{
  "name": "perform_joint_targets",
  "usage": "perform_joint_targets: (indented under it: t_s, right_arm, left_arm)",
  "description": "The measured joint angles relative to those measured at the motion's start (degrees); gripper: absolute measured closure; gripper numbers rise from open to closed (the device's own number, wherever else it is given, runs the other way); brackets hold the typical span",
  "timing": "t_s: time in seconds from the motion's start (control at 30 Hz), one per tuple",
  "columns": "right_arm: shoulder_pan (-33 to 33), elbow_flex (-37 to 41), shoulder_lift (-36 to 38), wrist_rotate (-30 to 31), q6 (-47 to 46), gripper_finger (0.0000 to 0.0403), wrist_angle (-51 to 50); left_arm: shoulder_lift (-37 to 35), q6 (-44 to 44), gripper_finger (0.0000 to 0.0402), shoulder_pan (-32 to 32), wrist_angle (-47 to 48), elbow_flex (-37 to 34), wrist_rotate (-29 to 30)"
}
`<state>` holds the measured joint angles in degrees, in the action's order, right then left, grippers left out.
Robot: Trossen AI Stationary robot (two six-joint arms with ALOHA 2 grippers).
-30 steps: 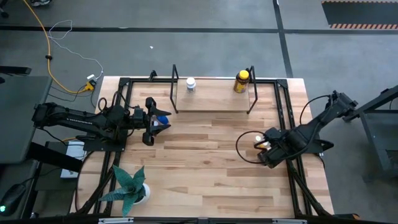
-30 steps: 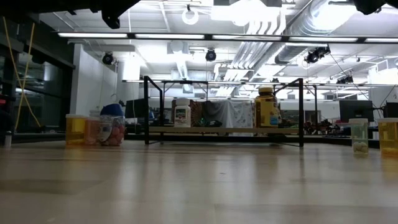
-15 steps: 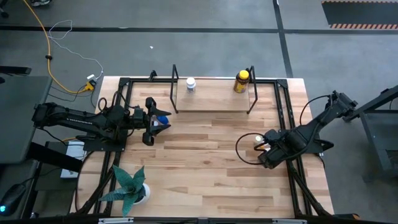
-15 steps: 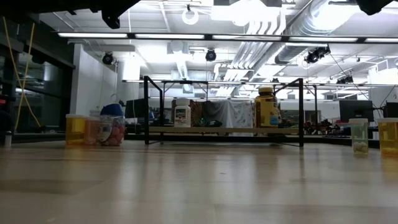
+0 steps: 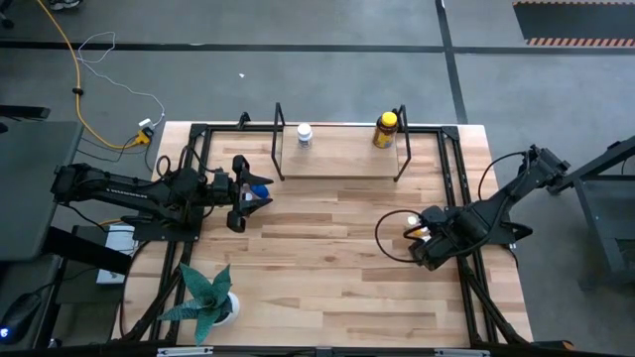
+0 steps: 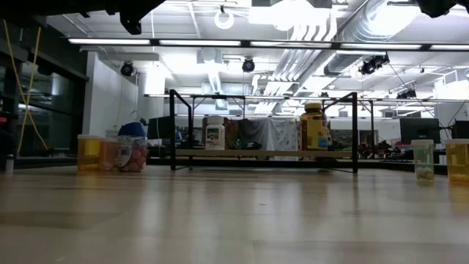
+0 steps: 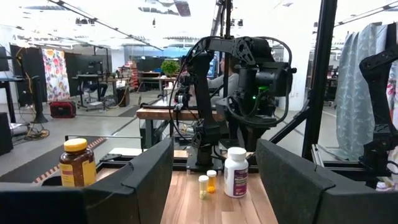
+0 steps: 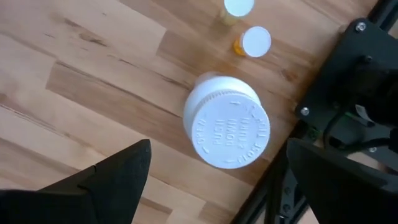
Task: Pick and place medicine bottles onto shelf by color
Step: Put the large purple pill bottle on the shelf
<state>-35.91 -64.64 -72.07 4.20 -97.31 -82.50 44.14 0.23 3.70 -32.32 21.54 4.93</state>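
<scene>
**Right arm over a white bottle, two bottles on the shelf**

From the high view I have the right gripper (image 5: 429,241) at centre right of the frame, hanging above a white-capped bottle (image 8: 226,122). In the right wrist view its fingers are spread wide, one on each side of the cap, and neither touches it. The cap's raised lettering reads "PUSH DOWN" with "TURN" and "OPEN" around it. Near that bottle, toward the upper middle of the wrist frame, stand two small vials (image 8: 252,41) with white caps, the nearer one orange.

The shelf (image 5: 339,151) sits at top centre of the high view. On it are a white bottle (image 5: 304,134) toward its left end and an amber bottle with a yellow cap (image 5: 385,129) toward its right end, well apart. I see labels on both in the low view but cannot read them.

The left gripper (image 5: 238,193) is at left of centre in the high view, beside a blue-capped bottle (image 5: 260,189). In the left wrist view its fingers are parted with nothing between them. In the low view, yellow and orange containers (image 6: 91,152) sit beside that blue cap at left.

A potted plant (image 5: 206,295) stands at lower left of the table (image 5: 327,288).
</scene>
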Motion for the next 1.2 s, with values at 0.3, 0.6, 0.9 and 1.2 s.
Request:
perform_joint_targets:
  t_s: [0.3, 0.6, 0.9, 1.2]
  right_arm:
    - [-1.3, 0.0, -0.3, 1.6, -1.7, 0.0036, 0.4]
    - [-0.9, 0.9, -0.3, 2.8, -1.9, 0.0036, 2.3]
    - [0.7, 7.8, -0.3, -1.4, -1.6, 0.0036, 5.4]
    - [0.7, 7.8, -0.3, 0.1, -1.8, 0.0036, 6.1]
  left_arm:
    - [0.0, 0.0, 0.0185, 0.0, 0.0, 0.0, 0.0]
    - [0.0, 0.0, 0.0185, 0.0, 0.0, 0.0, -0.1]
    - [0.0, -0.2, 0.0185, 0.0, 0.0, 0.0, -0.2]
    - [0.0, -0.2, 0.0185, 0.0, -0.1, 0.0, -0.2]
